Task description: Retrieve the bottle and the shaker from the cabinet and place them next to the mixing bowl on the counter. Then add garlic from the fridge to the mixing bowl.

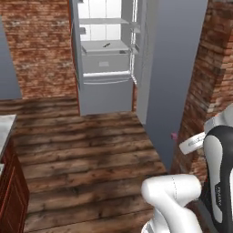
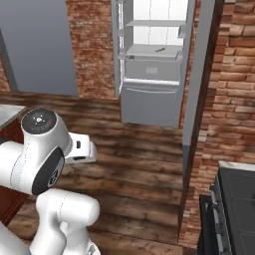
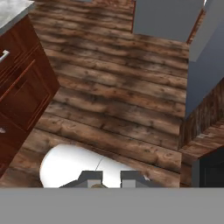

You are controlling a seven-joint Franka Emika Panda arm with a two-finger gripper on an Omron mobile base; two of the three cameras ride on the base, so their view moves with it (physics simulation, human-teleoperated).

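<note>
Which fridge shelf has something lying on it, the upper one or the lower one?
The lower shelf: a small dark item lies on it. The upper shelf looks bare.
</note>
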